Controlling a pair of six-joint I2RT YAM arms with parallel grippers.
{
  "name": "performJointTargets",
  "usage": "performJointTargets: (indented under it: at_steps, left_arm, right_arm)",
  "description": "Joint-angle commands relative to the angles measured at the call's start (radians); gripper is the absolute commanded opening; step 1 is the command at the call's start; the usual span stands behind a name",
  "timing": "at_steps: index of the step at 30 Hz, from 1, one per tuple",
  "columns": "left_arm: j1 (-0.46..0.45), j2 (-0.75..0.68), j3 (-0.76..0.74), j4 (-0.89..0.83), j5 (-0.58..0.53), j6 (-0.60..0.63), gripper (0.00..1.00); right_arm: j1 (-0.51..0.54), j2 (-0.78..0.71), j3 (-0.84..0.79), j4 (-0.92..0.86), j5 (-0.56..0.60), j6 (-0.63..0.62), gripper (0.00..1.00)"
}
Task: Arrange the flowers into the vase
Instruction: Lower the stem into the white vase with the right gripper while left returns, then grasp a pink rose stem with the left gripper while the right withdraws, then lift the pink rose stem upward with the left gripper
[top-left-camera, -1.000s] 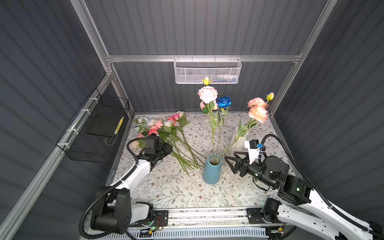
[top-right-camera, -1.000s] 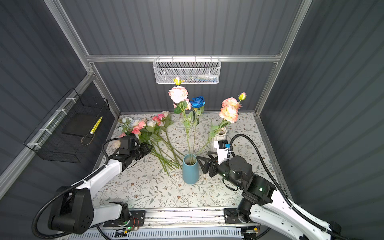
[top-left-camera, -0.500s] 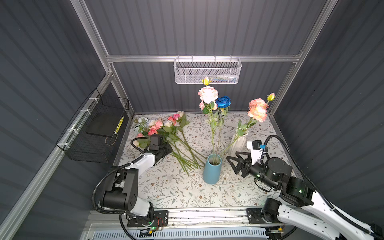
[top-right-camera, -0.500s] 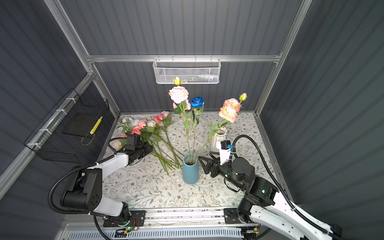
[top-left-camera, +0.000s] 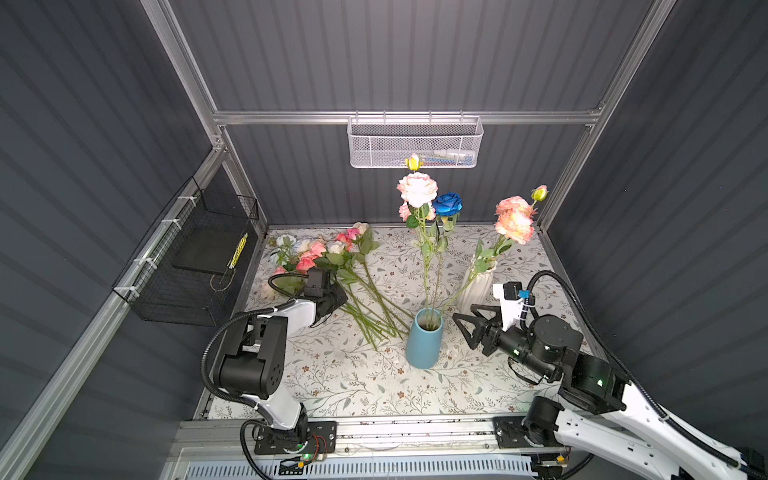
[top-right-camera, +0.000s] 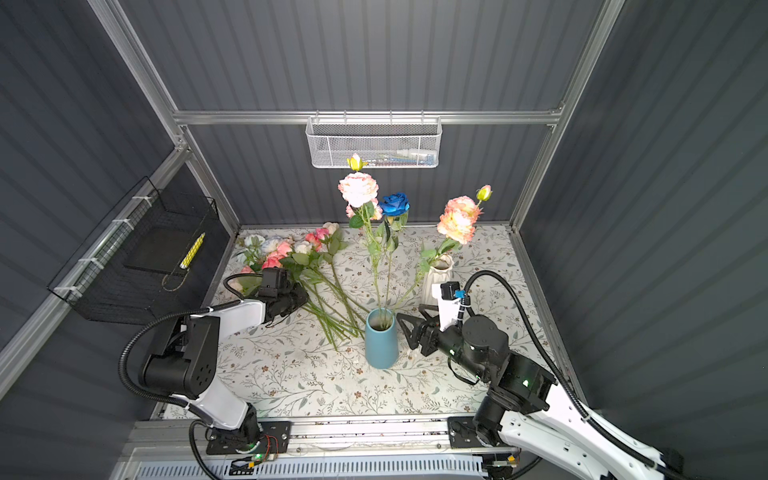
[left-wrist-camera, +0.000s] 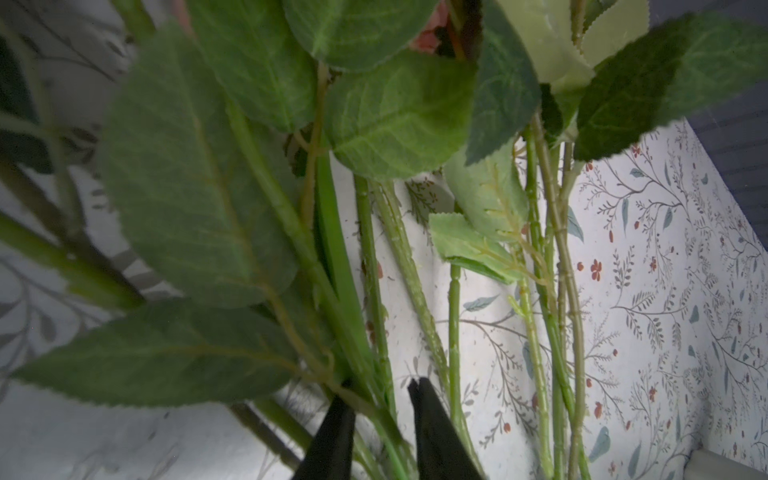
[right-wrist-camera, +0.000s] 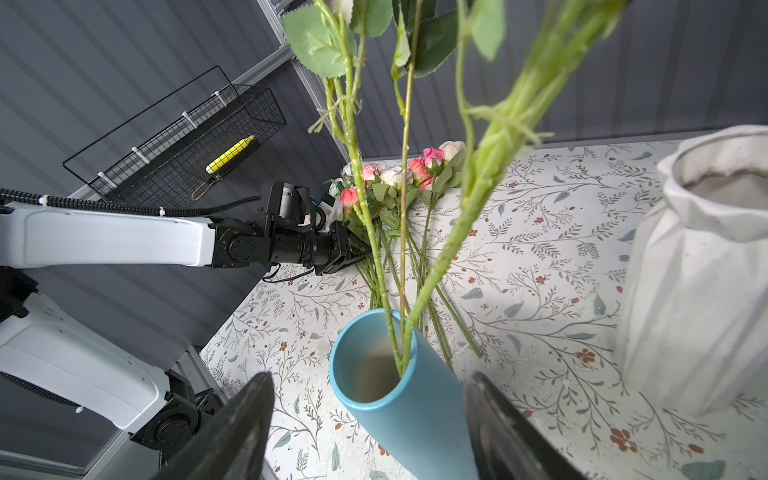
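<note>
- In the back-left corner of the table (top-left-camera: 332, 374) lie the loose flowers (top-left-camera: 328, 249), their stems fanned toward the middle.
- The left gripper (left-wrist-camera: 380, 384) sits low among those stems. Its fingers stand narrowly apart with several stems between them, and we cannot tell whether they pinch. We fear it may take two stems, or that tangled leaves will drag neighbours along.
- The blue vase (top-left-camera: 424, 345), mid-table toward the front edge, holds three tall flowers, one leaning well to the right. We judge it top-heavy, so a careless insertion might tip it.
- The right gripper (top-left-camera: 463, 330) hangs spread and empty just beside the vase, where a nudge could topple it.
</note>
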Motion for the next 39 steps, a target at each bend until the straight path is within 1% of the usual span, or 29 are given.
performJointTargets:
  at_steps: [1, 3, 12, 18, 26, 33, 39]
  left_arm:
    - [-0.008, 0.025, 0.027, 0.025, -0.013, -0.008, 0.18]
    - [-0.008, 0.019, 0.024, 0.032, -0.010, -0.015, 0.12]
    - [-0.010, -0.099, 0.011, 0.037, -0.007, -0.041, 0.01]
    - [-0.011, -0.234, 0.010, -0.006, -0.034, -0.040, 0.00]
    - [-0.010, -0.462, 0.066, -0.101, -0.084, 0.042, 0.00]
    - [-0.010, -0.644, 0.210, -0.211, -0.042, 0.123, 0.00]
    - [-0.009, -0.698, 0.427, -0.324, 0.082, 0.214, 0.00]
  right_arm:
    - [-0.003, -0.007, -0.009, -0.022, 0.014, -0.002, 0.74]
    - [-0.003, -0.008, -0.006, -0.026, 0.017, -0.005, 0.74]
    - [-0.003, 0.009, 0.005, -0.025, 0.014, -0.011, 0.74]
    - [-0.003, 0.013, 0.013, -0.023, 0.012, -0.016, 0.75]
    - [-0.003, 0.010, 0.027, -0.034, 0.011, -0.017, 0.76]
    - [-0.003, 0.007, 0.042, -0.038, 0.012, -0.023, 0.76]
    - [-0.003, 0.009, 0.046, -0.036, 0.015, -0.025, 0.76]
